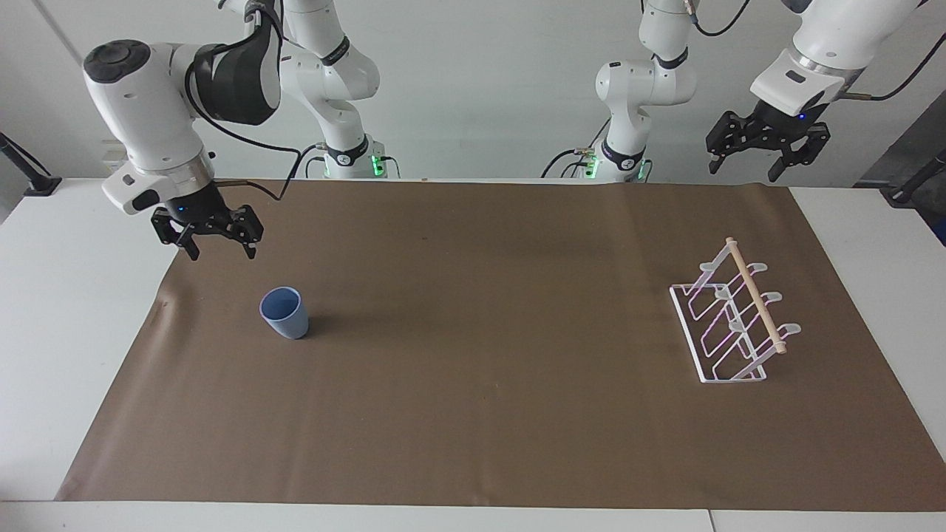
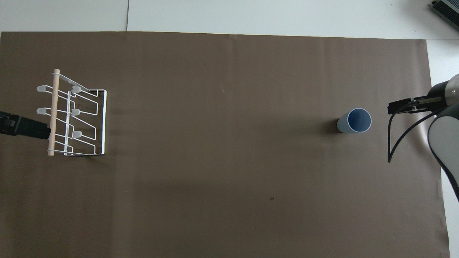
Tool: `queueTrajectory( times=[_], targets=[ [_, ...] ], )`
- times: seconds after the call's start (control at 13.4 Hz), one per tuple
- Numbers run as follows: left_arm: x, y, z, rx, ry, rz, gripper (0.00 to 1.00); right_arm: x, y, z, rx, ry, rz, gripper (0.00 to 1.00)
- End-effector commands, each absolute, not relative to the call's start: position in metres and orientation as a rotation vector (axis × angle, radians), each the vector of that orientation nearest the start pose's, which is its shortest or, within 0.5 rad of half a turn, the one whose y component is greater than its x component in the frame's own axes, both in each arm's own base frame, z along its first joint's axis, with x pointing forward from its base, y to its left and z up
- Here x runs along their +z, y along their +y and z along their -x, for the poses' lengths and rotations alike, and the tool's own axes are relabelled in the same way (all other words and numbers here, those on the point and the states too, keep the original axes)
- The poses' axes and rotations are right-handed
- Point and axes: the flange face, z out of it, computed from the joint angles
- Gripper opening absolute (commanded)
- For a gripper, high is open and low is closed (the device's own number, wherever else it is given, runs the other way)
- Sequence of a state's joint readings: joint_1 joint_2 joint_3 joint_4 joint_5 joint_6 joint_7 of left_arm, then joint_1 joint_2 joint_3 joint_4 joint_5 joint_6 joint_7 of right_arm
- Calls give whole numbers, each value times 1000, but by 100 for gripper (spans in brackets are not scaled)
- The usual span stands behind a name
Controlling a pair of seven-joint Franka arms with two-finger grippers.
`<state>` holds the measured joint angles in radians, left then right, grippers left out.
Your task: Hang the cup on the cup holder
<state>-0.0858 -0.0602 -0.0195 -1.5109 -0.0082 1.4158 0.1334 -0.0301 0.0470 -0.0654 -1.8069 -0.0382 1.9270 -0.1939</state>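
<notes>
**Both claws open and empty; cup upright on the brown mat**

In the facing view the cup (image 1: 284, 312) stands upright, rim up, left of centre in the frame, on the brown mat (image 1: 488, 414) that covers most of the white surface (image 1: 66, 325). In the overhead view the cup (image 2: 354, 120) shows at the right of the frame, its open mouth toward the camera, toward the right arm's end of the surface.

The rack (image 1: 732, 319) stands at the right of the facing view, on the mat, toward the left arm's end and well apart from the cup. A wooden dowel (image 1: 754, 294) runs along its top, and its white wire prongs carry nothing. In the overhead view the rack (image 2: 77, 116) sits at the left of the frame.

The right claw (image 1: 214, 247) hangs at the upper left of the facing view, above the mat's edge and near the cup but clear of it. Its fingers are spread apart and hold nothing. In the overhead view only part of it shows at the right edge of the frame, beside the cup.

The left claw (image 1: 746, 164) hangs at the upper right of the facing view, high above the edge of the surface nearest the robots. Its fingers are also spread apart and hold nothing. In the overhead view the left claw (image 2: 34, 128) enters from the left edge, its tip covering part of the dowel.
</notes>
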Motion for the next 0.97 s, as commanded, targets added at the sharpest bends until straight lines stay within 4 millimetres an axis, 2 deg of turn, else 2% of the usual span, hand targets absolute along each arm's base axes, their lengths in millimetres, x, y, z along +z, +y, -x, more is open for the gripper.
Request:
queueTrajectory(
  times=[0.0,0.22,0.37,0.75,0.9],
  targets=[
    [673,-53,-508,63,363,3114,100,473,-60,-584,-81,-312,3168,100],
    [672,-53,-508,67,366,3114,100,428,-60,-576,-93,-368,3152,100],
    [672,-53,-508,67,363,3114,100,411,-63,-581,-111,-400,3138,100],
    [672,-53,-508,67,366,3114,100,383,-74,-600,-154,-276,3067,100],
    [672,-53,-508,67,366,3114,100,382,-75,-602,-174,-275,3071,100]
  ],
)
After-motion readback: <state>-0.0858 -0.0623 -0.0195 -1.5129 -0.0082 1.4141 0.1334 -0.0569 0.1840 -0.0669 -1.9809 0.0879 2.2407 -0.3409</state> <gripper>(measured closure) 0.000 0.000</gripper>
